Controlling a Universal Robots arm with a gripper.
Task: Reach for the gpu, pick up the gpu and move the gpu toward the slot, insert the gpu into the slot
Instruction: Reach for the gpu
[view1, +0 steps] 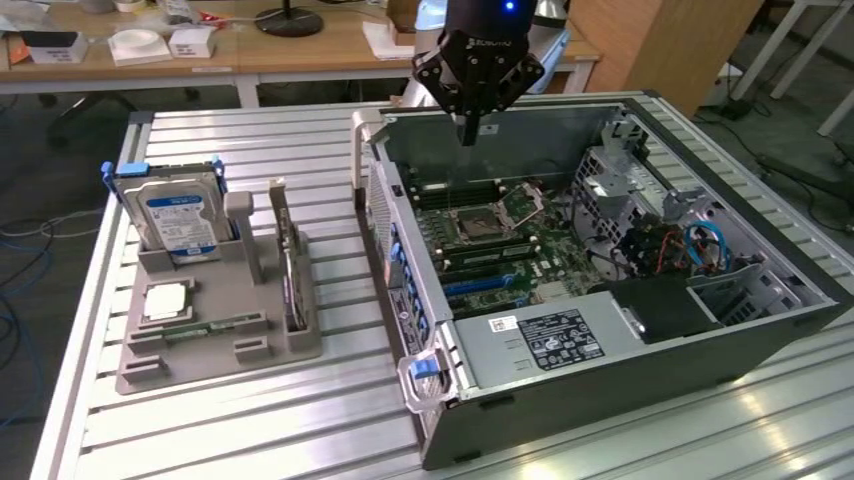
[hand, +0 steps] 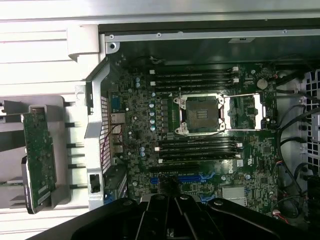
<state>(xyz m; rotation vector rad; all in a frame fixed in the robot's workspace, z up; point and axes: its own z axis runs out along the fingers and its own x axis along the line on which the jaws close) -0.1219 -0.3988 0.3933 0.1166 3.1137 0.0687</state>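
Observation:
The gpu stands on edge in a grey holder on the exterior view's left, its pale end bracket pointing up. In the wrist view the gpu is a dark green card outside the case wall. My gripper hangs over the far end of the open computer case, well away from the card, its fingers together and nothing between them. From the wrist, the gripper hovers above the motherboard. The slot is a long blue connector below the CPU socket; the slot lies just past my fingertips.
A hard drive with a blue label, a CPU chip and a memory stick share the holder. The case has tall metal walls, a drive cage and cables on the exterior view's right. The square CPU socket sits mid-board.

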